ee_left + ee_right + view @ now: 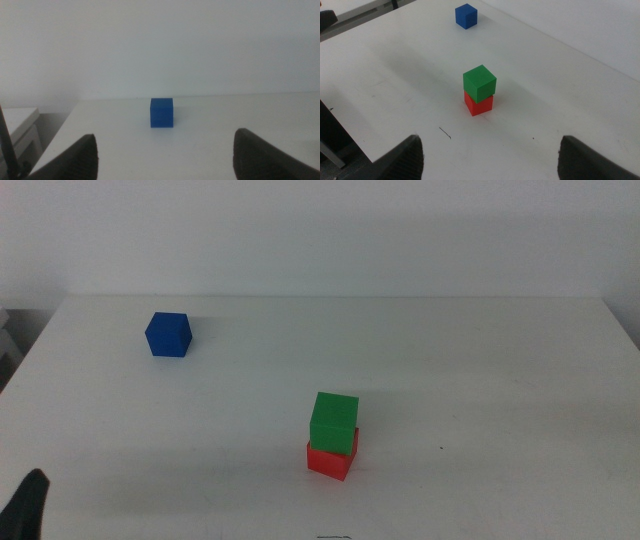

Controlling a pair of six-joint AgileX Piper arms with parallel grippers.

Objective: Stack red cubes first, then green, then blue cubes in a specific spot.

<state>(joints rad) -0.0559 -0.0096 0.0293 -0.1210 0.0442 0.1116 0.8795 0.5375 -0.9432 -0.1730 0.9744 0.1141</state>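
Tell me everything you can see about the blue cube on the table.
The blue cube is a small, deep blue solid block with plain matte faces. It sits flat on the white table, alone at the far left, well apart from the green cube stacked on the red cube. Nothing touches it; the open left gripper faces it from a distance.

red cube (329,461) matte | green cube (334,423) matte | blue cube (168,335) matte | table (480,380) smooth white
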